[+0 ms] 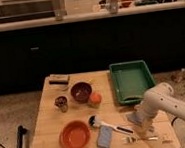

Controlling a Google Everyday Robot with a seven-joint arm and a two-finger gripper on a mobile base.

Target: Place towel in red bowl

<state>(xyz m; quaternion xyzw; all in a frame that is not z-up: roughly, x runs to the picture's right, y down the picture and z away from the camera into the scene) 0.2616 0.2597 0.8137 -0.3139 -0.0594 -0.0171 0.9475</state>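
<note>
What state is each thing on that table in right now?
towel: flat on the table, not in any bowl.
red bowl: upright, empty.
dark bowl: upright.
green tray: empty.
gripper: low at the towel, near the table's front right.

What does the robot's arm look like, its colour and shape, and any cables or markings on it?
The arm is off-white, built of thick, smooth, rounded tubular segments with a bulbous joint. Small dark markings show. The gripper at its lower end sits over the light wooden table, beside the thin pale grey-blue towel.
</note>
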